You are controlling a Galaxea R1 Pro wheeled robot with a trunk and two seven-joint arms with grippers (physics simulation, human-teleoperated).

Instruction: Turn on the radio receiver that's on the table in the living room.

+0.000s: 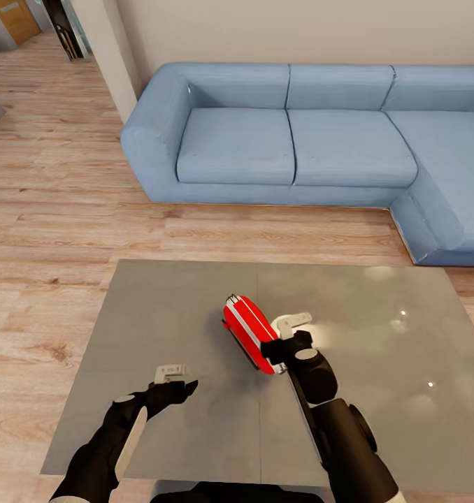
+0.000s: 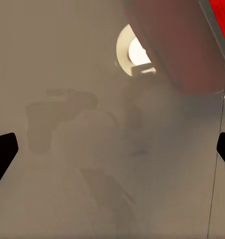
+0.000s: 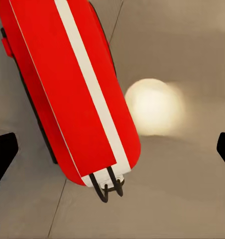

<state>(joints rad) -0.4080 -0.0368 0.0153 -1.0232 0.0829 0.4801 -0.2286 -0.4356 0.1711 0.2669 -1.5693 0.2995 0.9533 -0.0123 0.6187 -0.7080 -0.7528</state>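
A blue L-shaped sofa (image 1: pixel 293 140) stands against a plain beige wall (image 1: pixel 300 31) — its short section runs down the right side. Light wood plank floor (image 1: pixel 62 209) spreads around it, and a doorway with a wooden door (image 1: pixel 13 17) opens far left.

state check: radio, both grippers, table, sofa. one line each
radio receiver: standing on its edge on the table, white band up, not gripped; on or off cannot be told.
right gripper: jaws open, right beside the radio.
left gripper: jaws open, empty, over bare tabletop.
table: glossy grey top, reflecting a lamp.
sofa: blue, nothing on its cushions.
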